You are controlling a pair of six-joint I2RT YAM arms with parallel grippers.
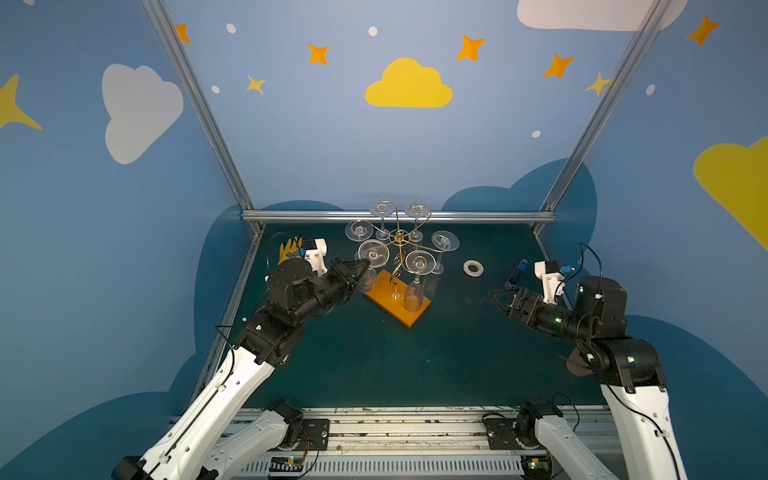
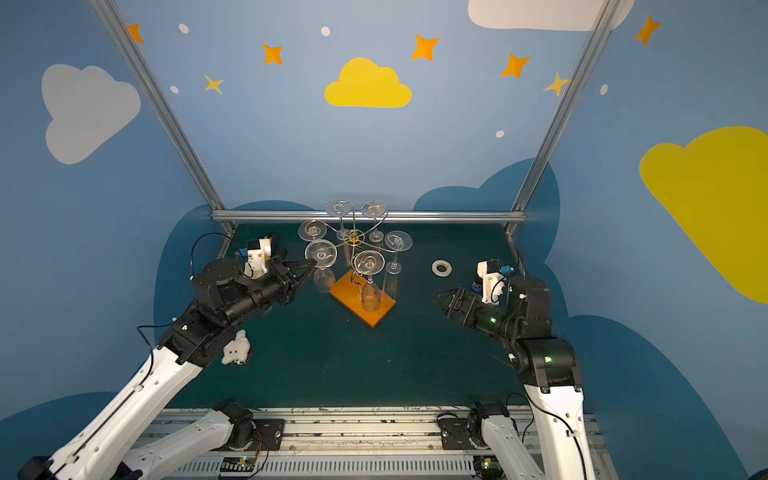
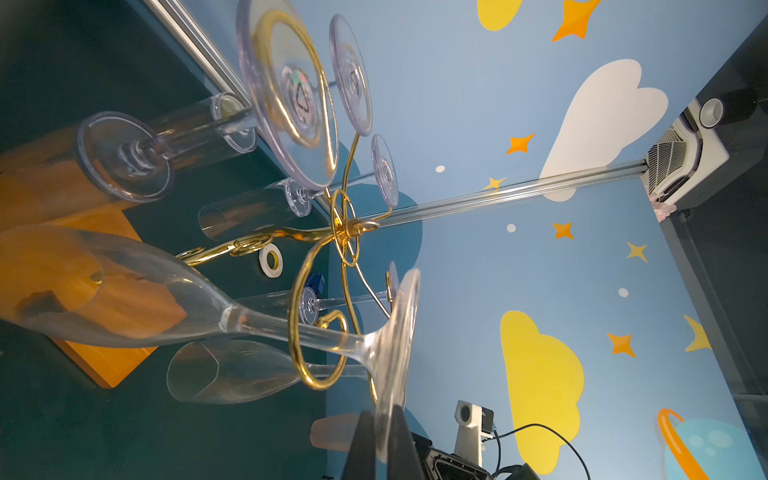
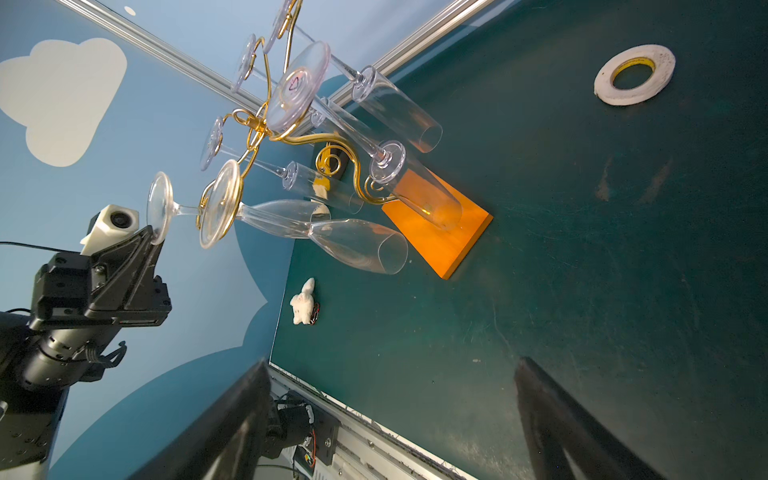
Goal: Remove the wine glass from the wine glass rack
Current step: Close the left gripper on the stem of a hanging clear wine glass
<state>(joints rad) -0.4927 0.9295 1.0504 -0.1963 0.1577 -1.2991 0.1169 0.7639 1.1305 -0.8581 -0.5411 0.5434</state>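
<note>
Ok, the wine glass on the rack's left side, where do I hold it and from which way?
Probably by the rim of its flat foot, edge-on from the left, outside the wine glass rack, as the left gripper pinches it. The wine glass hangs bowl-down, stem threaded through a wire loop, so only the foot stands clear.

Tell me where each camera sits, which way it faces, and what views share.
Both top views: high at the front, facing down toward the back wall; wine glass rack centre, both arms in view, with left gripper and right gripper.
Left wrist: on the left arm, looking along its shut fingers at the wine glass whose foot they pinch.
Right wrist: on the right arm, looking past its open fingers at the rack and the left gripper.
Shared: both wrist views show the rack and the tape roll.
</note>
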